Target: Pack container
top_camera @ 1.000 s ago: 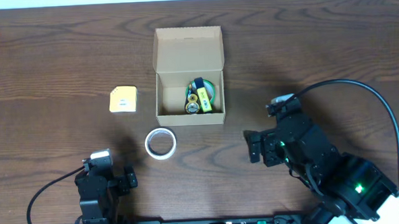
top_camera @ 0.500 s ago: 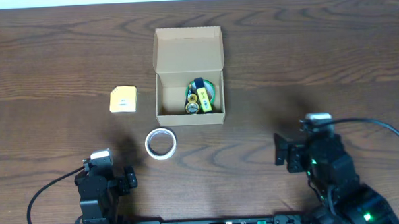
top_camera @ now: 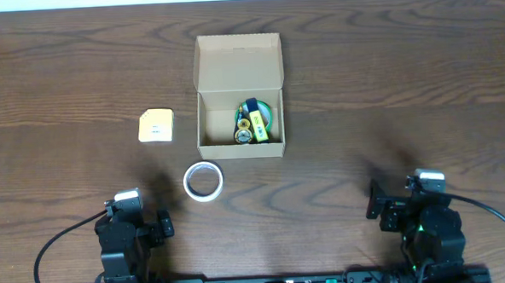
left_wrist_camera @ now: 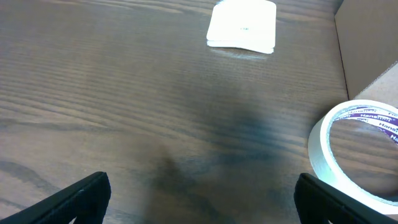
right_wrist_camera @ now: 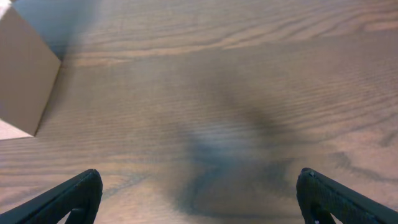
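overhead: the big change is the right arm. a second ago it was stretched out slantwise near the box, and now the right gripper (top_camera: pixel 411 204) has pulled back to the near edge of the table (top_camera: pixel 387 84), mirroring the left gripper (top_camera: pixel 132 217), which hasn't budged. the container (top_camera: pixel 237 61) sits in the same spot, upper middle of the table, with its flap lid open and laid back on the far side. there's a small heap (top_camera: pixel 256 122) of green and yellow stuff in its right half, too small for me to say what. the yellow pad (top_camera: pixel 155 126) lies to the left of the box, well apart from it. the white tape roll (top_camera: pixel 189 182) lies flat just off its near left corner, not touching. none of those moved.

left wrist: here you can read the fingers. both dark tips sit far apart at the bottom corners, released, with bare wood between them. the pad looks washed out white in this view. the tape roll is cut off at the right edge, with purple print on its inside that i can't read. only a slice of the box wall shows.

right wrist: same story, tips spread wide and nothing between them. one box corner pokes in at the upper left, blurry, and the rest is cut off.
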`<state>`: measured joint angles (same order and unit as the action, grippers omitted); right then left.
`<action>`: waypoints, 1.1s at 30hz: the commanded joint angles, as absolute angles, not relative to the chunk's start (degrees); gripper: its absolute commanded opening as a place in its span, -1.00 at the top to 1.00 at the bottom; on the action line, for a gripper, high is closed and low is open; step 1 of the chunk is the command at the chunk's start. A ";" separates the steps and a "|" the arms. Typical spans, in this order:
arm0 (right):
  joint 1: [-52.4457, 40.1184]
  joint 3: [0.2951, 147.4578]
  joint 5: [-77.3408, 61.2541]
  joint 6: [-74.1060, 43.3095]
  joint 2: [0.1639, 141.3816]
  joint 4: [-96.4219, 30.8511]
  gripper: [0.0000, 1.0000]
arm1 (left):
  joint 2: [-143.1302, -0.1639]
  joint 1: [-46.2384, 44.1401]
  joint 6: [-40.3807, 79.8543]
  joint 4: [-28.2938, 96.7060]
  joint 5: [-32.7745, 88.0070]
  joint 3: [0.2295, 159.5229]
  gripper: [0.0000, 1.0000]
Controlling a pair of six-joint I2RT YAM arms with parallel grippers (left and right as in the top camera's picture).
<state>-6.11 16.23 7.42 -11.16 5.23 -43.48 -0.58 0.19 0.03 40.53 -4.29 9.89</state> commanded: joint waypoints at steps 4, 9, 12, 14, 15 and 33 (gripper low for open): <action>-2.79 12.64 5.93 -9.98 2.22 -43.48 -0.99 | -0.21 -0.03 0.43 41.93 -4.40 9.28 -0.90; -2.76 10.09 5.76 -9.96 1.32 -43.57 -0.99 | -0.21 -0.03 0.43 41.93 -4.40 9.26 -0.90; -2.76 9.45 5.76 -8.38 0.95 -43.46 -0.98 | -0.21 -0.03 0.43 41.93 -4.40 9.28 -0.90; -2.76 9.45 5.76 -6.57 0.95 -43.46 -0.98 | -0.21 -0.03 0.43 41.93 -4.40 9.28 -0.91; -2.76 9.45 5.78 -6.02 0.97 -43.46 -0.99 | -0.21 -0.03 0.43 41.93 -4.40 9.26 -0.90; -2.76 9.45 5.76 -6.11 1.02 -43.24 -0.99 | -0.21 -0.03 0.43 41.93 -4.40 9.28 -0.90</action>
<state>-3.16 9.96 5.98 -6.94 1.58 -43.38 -0.58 0.19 0.03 40.53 -4.29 9.89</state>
